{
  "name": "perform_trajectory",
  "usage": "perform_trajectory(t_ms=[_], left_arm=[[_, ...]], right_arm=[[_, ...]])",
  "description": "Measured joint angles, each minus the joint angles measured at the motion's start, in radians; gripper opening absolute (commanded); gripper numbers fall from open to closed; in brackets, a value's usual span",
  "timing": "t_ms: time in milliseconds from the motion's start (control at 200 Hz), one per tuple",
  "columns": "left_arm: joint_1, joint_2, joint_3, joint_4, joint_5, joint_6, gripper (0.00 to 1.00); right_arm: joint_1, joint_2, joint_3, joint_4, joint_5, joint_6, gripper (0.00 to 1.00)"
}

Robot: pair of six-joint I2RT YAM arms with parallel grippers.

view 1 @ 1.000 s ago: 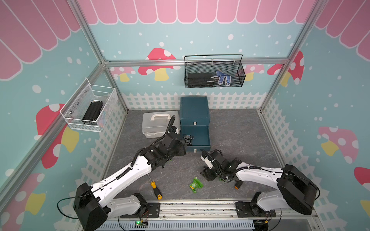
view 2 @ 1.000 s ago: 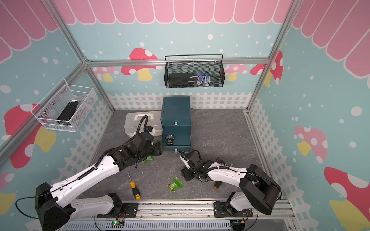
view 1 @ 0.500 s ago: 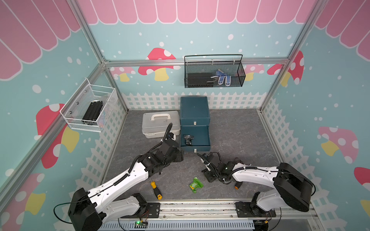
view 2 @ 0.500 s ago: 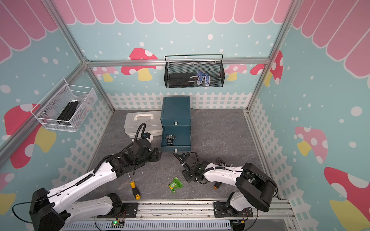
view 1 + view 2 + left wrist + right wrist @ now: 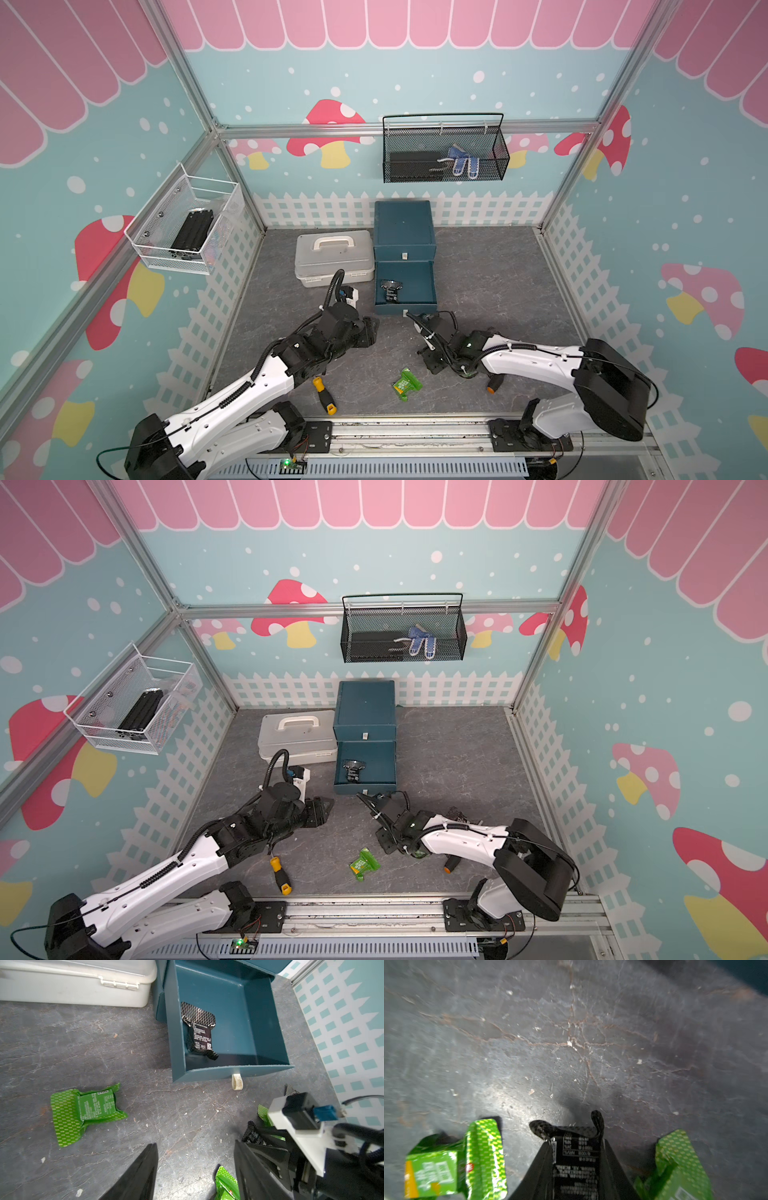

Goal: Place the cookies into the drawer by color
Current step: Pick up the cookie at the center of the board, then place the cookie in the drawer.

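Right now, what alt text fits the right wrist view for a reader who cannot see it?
The right arm's jaws are shut on a black cookie packet with white print. One green packet and a second green packet flank them on the grey floor.

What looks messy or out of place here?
A crumpled green cookie packet lies loose on the grey floor, outside the open drawer, which holds just one black packet. A yellow-handled screwdriver lies on the floor by the left arm too.
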Motion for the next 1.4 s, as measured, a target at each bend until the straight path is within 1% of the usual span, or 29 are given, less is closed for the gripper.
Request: perform_trajectory(t_ms=[70,155,305,475,625,806,941,1111,1246,1401], left_arm=[[0.0,-0.02,-0.021,0.034,0.017,0.0,0.61],[0.0,-0.039,-0.055,0.078,0.031,0.0,0.61],[0.0,-0.043,-0.104,0.142,0.071,-0.004,0.61],[-0.001,-0.042,-0.187,0.23,0.124,-0.024,0.61],[-0.002,-0.014,-0.193,0.268,0.127,-0.024,0.62],[-0.002,0.01,-0.193,0.303,0.093,-0.022,0.62],[-0.004,0.037,-0.195,0.315,0.062,-0.018,0.62],[-0.004,0.046,-0.195,0.314,0.029,0.002,0.62],[-0.004,0.046,-0.195,0.314,0.014,0.011,0.62],[-0.003,0.047,-0.195,0.313,-0.004,0.017,0.62]], right_arm=[[0.0,-0.065,0.038,-0.033,0.0,0.014,0.28],[0.0,-0.114,0.126,-0.066,-0.001,0.025,0.28],[-0.006,-0.098,0.307,-0.121,0.019,0.03,0.28],[-0.05,0.009,0.486,-0.159,0.095,0.034,0.27],[-0.1,0.132,0.584,-0.162,0.129,0.046,0.27],[-0.111,0.282,0.66,-0.152,0.149,0.072,0.27],[-0.111,0.385,0.723,-0.154,0.187,0.101,0.27],[-0.115,0.465,0.781,-0.168,0.247,0.123,0.27],[-0.133,0.531,0.828,-0.167,0.262,0.131,0.28],[-0.157,0.595,0.838,-0.172,0.27,0.135,0.27]])
